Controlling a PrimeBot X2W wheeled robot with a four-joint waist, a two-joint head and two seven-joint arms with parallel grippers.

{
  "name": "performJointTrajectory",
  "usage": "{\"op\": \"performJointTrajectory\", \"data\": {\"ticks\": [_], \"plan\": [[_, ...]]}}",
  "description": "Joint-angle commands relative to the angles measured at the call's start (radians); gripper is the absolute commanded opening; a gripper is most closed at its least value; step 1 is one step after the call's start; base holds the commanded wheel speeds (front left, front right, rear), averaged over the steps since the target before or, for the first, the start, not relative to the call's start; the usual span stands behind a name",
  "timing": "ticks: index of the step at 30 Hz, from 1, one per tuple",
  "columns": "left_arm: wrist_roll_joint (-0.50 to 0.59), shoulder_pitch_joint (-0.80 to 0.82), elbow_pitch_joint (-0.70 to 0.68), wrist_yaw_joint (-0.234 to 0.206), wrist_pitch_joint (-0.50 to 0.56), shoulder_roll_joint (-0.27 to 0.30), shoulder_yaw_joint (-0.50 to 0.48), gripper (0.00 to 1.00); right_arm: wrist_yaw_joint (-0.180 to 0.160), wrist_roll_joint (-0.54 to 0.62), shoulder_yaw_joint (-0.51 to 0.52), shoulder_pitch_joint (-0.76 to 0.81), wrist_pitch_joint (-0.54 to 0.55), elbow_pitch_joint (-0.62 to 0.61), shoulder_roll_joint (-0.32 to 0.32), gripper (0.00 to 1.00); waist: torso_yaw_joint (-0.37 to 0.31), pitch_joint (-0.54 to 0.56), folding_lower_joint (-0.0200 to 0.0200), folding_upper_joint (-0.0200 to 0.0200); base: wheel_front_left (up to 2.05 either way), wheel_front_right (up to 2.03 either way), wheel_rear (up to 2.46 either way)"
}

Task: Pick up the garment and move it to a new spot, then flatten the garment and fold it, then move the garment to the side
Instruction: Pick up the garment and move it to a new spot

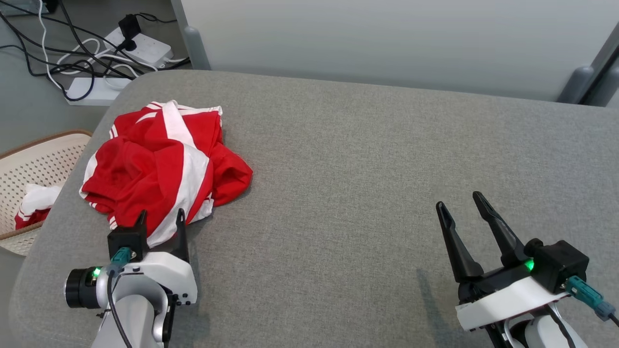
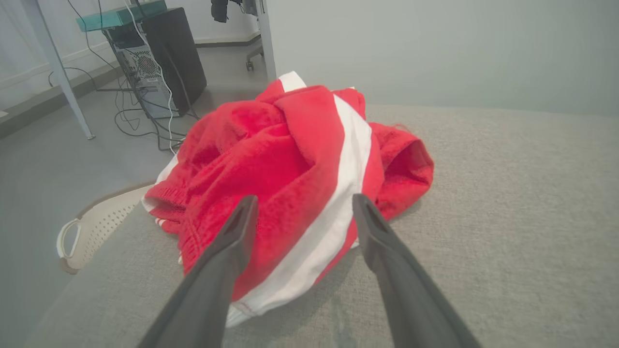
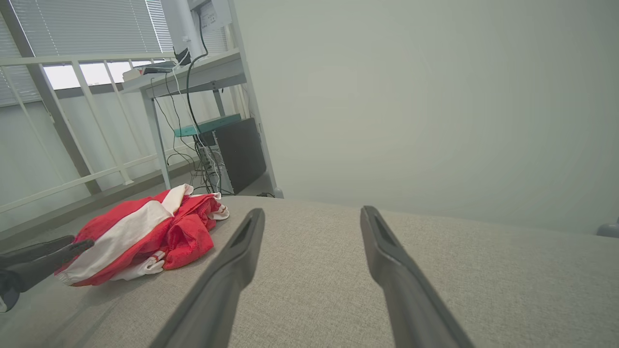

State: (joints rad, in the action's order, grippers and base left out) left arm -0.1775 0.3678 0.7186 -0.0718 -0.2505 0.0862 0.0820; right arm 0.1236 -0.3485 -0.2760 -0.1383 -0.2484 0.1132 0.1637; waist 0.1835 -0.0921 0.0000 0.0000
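Red garment, white-striped, crumpled into a heap, lies by the left edge of the grey woven surface. Your left gripper is spread at its near hem; right gripper spread too, near the right edge.

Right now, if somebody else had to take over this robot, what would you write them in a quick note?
Left gripper: open, fingers either side of the near edge of the garment, nothing gripped.
Right gripper: open, empty, over the bare grey padded surface, far right of the cloth.
The garment: red and white, crumpled in a heap at the surface's left end.
Done: nothing yet.
Left: grasp it, move it, flatten, fold, set aside.
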Motion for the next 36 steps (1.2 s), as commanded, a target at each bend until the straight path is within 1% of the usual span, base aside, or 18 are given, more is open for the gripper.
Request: {"op": "performJointTrajectory", "data": {"ticks": [1, 5, 14, 15, 16, 18, 21, 25, 30, 33, 36], "plan": [[0.016, 0.054, 0.001, -0.014, -0.001, 0.03, -0.021, 1.0, 0.007, -0.011, -0.025, -0.031, -0.013, -0.027, 0.01, 1.0, -0.008, -0.011, 0.0, 0.0, 0.0, 0.0, 0.0], [0.035, 0.102, 0.077, -0.033, 0.004, 0.046, -0.008, 1.0, 0.007, -0.016, -0.033, -0.044, -0.013, -0.029, 0.014, 1.0, -0.024, -0.029, 0.0, 0.0, 0.0, 0.0, 0.0], [0.049, 0.162, 0.178, -0.04, -0.006, 0.058, 0.013, 1.0, 0.007, -0.022, -0.028, -0.056, -0.013, -0.032, 0.015, 1.0, -0.043, -0.046, 0.0, 0.0, 0.0, 0.0, 0.0], [0.05, 0.166, 0.188, -0.038, -0.007, 0.059, 0.015, 0.89, 0.007, -0.023, -0.029, -0.058, -0.013, -0.032, 0.016, 1.0, -0.044, -0.048, 0.0, 0.0, 0.0, 0.0, 0.0], [0.049, 0.171, 0.199, -0.036, -0.007, 0.059, 0.017, 0.48, 0.007, -0.023, -0.029, -0.059, -0.013, -0.032, 0.017, 1.0, -0.045, -0.049, 0.0, 0.0, 0.0, 0.0, 0.0], [0.046, 0.18, 0.216, -0.029, -0.008, 0.06, 0.02, 0.0, 0.007, -0.025, -0.03, -0.061, -0.013, -0.032, 0.018, 1.0, -0.048, -0.05, 0.0, 0.0, 0.0, 0.0, 0.0], [0.028, 0.19, 0.241, 0.001, -0.009, 0.057, 0.018, 0.0, 0.007, -0.027, -0.03, -0.064, -0.013, -0.031, 0.018, 1.0, -0.051, -0.048, 0.0, 0.0, 0.0, 0.0, 0.0], [0.033, 0.207, 0.229, 0.004, -0.01, 0.069, 0.025, 0.0, 0.007, -0.029, -0.033, -0.067, -0.013, -0.03, 0.012, 1.0, -0.058, -0.038, 0.0, 0.0, 0.0, 0.0, 0.0], [0.085, 0.21, 0.08, -0.011, -0.011, 0.093, 0.062, 0.0, 0.007, -0.03, -0.033, -0.064, -0.013, -0.027, -0.004, 1.0, -0.078, -0.011, 0.0, 0.0, 0.0, 0.0, 0.0], [0.11, 0.213, 0.032, -0.008, -0.011, 0.104, 0.089, 0.0, 0.007, -0.032, -0.031, -0.06, -0.013, -0.025, -0.011, 1.0, -0.095, 0.006, 0.0, 0.0, 0.0, 0.0, 0.0], [0.132, 0.229, -0.023, 0.002, -0.011, 0.121, 0.116, 0.0, 0.007, -0.032, -0.024, -0.059, -0.013, -0.026, -0.024, 1.0, -0.128, 0.02, 0.0, 0.0, 0.0, 0.0, 0.0]]}}
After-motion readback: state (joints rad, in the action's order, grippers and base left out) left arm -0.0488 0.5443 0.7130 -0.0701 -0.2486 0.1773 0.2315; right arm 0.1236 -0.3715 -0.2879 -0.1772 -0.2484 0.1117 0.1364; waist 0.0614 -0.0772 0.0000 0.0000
